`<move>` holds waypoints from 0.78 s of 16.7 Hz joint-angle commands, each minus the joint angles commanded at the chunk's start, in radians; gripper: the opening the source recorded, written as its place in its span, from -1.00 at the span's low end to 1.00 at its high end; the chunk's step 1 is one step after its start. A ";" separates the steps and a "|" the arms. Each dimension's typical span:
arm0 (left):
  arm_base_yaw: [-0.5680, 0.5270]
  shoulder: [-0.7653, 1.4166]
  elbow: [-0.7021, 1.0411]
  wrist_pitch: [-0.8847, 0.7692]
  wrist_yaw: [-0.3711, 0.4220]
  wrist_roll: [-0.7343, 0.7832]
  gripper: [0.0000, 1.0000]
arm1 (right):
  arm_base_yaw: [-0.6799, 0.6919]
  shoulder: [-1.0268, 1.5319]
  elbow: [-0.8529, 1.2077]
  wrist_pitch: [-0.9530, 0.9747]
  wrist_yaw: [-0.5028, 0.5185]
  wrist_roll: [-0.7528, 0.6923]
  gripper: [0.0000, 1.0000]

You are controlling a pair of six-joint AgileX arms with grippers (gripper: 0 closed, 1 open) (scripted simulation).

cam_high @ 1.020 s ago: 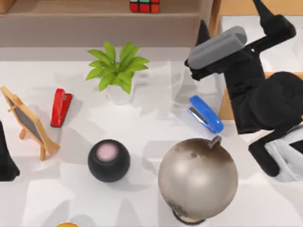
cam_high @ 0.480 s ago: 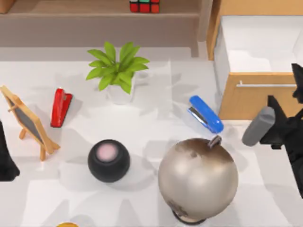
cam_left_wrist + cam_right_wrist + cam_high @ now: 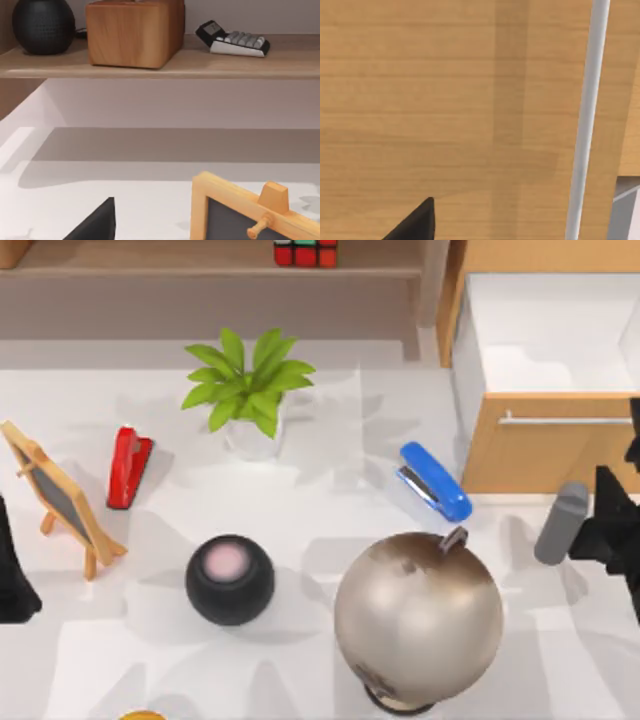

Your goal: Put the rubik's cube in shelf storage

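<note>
Rubik's cube (image 3: 306, 252) on shelf storage (image 3: 200, 270)

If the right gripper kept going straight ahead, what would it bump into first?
Probably the orange-tan wooden drawer front, near its thin metal handle; the right wrist camera faces that panel squarely. How far off it is remains unclear.

At twelve o'clock the rubik's cube (image 3: 305, 252) is cut by the top edge. The right arm (image 3: 612, 535) runs off at three o'clock, its end effector partly seen. A yellow object (image 3: 142, 715) barely shows at seven o'clock.
</note>
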 joint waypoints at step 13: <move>0.000 0.000 0.000 0.000 0.000 0.000 1.00 | -0.038 0.016 0.094 -0.077 -0.038 0.000 0.85</move>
